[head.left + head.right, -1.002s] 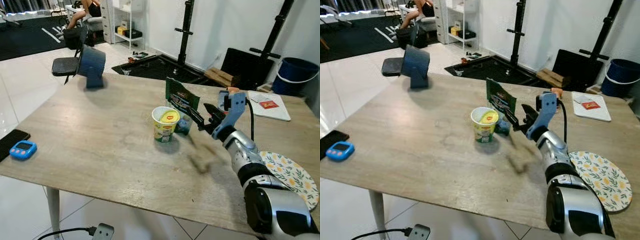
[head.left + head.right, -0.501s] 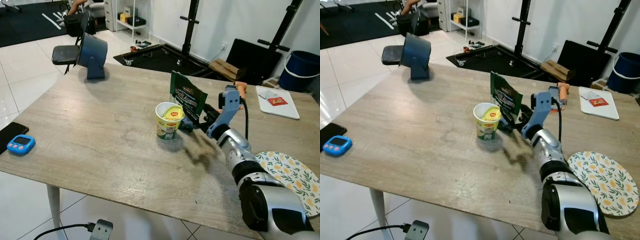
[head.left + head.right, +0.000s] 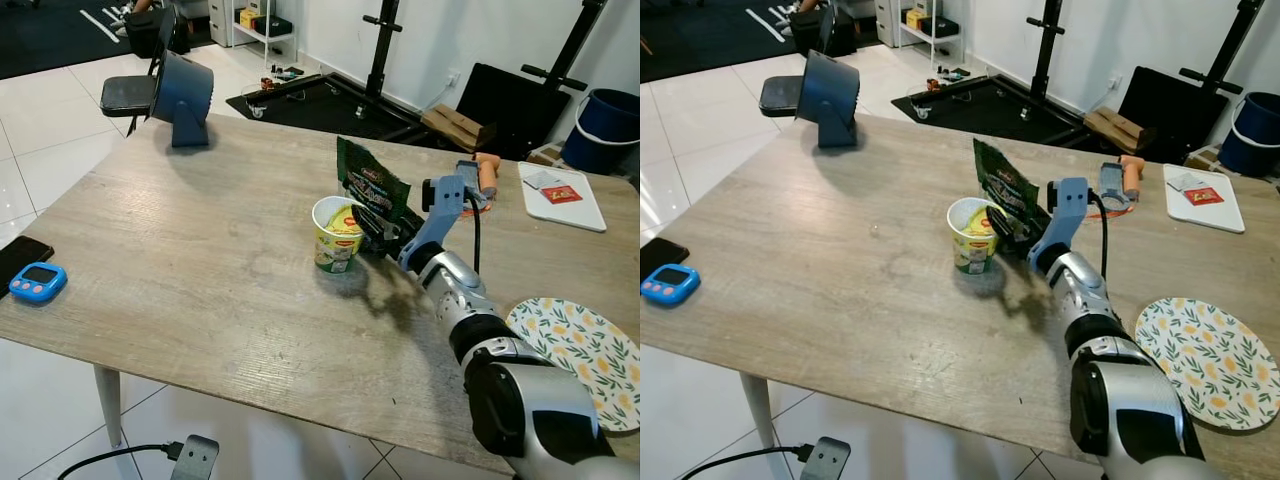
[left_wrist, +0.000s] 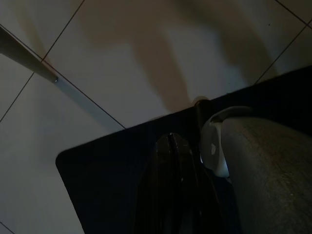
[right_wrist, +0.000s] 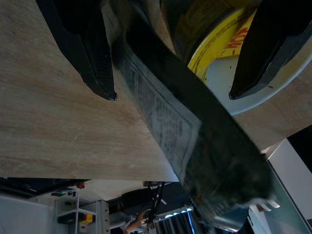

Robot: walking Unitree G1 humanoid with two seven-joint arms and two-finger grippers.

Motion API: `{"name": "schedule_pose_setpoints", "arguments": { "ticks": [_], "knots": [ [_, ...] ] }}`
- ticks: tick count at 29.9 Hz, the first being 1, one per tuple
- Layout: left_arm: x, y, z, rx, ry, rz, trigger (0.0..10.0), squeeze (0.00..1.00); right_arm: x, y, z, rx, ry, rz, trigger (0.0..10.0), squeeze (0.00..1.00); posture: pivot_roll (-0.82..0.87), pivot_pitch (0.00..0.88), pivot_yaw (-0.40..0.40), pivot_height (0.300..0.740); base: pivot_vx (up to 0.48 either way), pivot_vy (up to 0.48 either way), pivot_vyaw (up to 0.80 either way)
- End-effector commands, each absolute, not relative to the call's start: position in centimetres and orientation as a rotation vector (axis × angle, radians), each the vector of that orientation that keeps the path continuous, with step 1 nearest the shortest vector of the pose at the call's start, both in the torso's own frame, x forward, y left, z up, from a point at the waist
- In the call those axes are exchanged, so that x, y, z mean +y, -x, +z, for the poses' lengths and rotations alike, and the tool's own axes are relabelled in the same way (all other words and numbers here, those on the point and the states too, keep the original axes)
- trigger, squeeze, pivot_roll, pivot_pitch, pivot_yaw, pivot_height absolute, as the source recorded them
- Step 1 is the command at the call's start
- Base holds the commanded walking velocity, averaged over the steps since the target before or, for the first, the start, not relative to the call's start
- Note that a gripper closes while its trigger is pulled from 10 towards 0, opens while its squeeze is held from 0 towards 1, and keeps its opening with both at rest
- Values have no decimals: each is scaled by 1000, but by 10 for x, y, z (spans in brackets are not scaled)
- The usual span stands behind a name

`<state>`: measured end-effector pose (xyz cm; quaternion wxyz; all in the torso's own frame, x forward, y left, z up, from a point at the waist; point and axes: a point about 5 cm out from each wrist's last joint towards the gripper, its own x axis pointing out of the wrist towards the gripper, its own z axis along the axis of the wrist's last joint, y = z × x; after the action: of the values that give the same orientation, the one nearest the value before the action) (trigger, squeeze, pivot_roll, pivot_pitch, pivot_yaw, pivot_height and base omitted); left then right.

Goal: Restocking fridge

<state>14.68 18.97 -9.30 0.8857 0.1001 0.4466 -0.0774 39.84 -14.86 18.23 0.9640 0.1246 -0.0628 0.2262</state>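
A yellow-lidded instant noodle cup stands mid-table. Just behind it a dark green snack packet stands upright, leaning toward the cup. My right gripper reaches in from the right, low over the table, open. In the right wrist view the packet runs between the two spread fingers, with the cup's lid beyond it near the other finger. My left gripper hangs idle over the tiled floor, its fingers pressed together.
The wooden table also holds a blue fan-like object at the far left, a blue timer and a phone at the left edge, a floral plate, a white board and an orange-handled tool.
My right gripper has pushed forward toward the cup, so its fingers now straddle the packet's lower part. The head camera has shifted a little.
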Motion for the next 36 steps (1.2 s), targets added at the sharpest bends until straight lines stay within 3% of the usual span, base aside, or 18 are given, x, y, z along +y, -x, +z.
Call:
{"name": "schedule_pose_setpoints", "arguments": {
  "ticks": [1, 6, 7, 9, 21, 36],
  "knots": [
    [198, -57, -119, 1264, -216, -183, 10000, 0, -147, -399, 180, -102, -258, 449, 10000, 0, 173, 212, -85, 740, 0, 0, 0],
    [197, -58, -119, 1258, -216, -186, 10000, 0, -147, -401, 184, -108, -259, 426, 9804, 0, 175, 213, -86, 740, 0, 0, 0],
    [197, -59, -119, 1257, -216, -186, 10000, 0, -147, -402, 185, -110, -262, 423, 5882, 0, 175, 213, -86, 740, 0, 0, 0],
    [197, -59, -119, 1255, -217, -186, 10000, 0, -147, -402, 186, -114, -263, 410, 0, 0, 175, 212, -88, 740, 0, 0, 0],
    [197, -59, -119, 1256, -218, -189, 10000, 0, -158, -403, 188, -106, -210, 359, 0, 0, 170, 209, -85, 740, 0, 0, 0],
    [194, -77, -117, 1228, -231, -206, 10000, 0, -200, -401, 197, -157, -223, 245, 0, 0, 128, 171, -74, 740, 0, 0, 0]
  ]
}}
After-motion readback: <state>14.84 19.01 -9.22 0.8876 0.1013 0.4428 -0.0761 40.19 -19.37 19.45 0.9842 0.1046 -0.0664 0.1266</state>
